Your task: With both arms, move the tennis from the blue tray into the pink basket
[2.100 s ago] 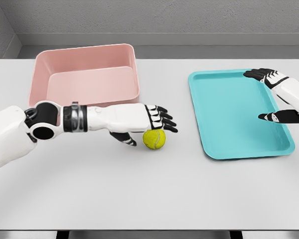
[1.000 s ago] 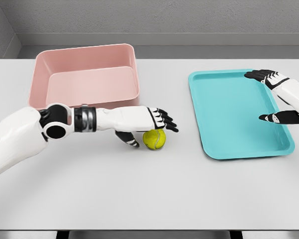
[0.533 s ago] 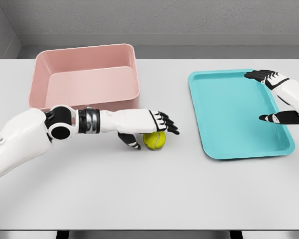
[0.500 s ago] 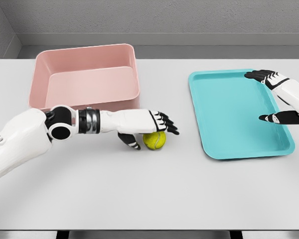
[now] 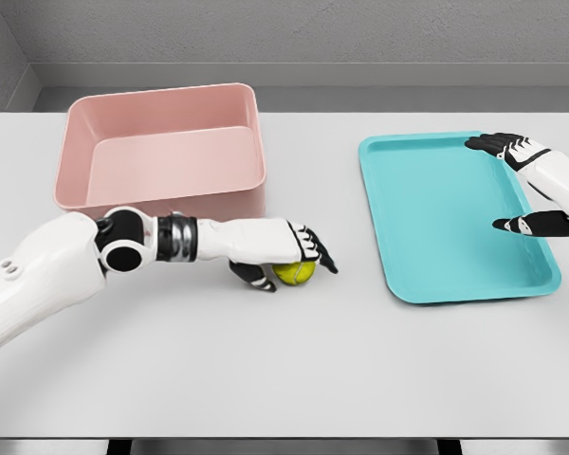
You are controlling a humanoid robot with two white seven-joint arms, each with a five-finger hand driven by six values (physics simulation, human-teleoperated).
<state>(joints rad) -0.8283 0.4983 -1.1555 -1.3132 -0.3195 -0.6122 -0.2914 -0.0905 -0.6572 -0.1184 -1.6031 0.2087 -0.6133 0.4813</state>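
Covering the tennis ball (image 5: 295,272) with the left hand (image 5: 286,256) — palm down over the top, thumb tucked in on the near left side, fingers (image 5: 315,252) draped over the far right side. Looking like a wrap-around grasp just closing; firm contact not confirmable, so calling it closing on the ball rather than fully gripping. Ball sitting on the white table (image 5: 294,370), between the two containers, already out of the blue tray (image 5: 427,227) and just in front of the pink basket (image 5: 166,142) near its right front corner. Top-down hold making sense here — leaving room to lift straight up and clear the basket's near wall. Left forearm lying low along the basket front, so likely needing height before swinging back over the rim. Right hand (image 5: 531,185) hanging over the tray's right edge, fingers spread, holding nothing — apparently parked clear of the handover spot. Basket empty, so drop-in not yet done.
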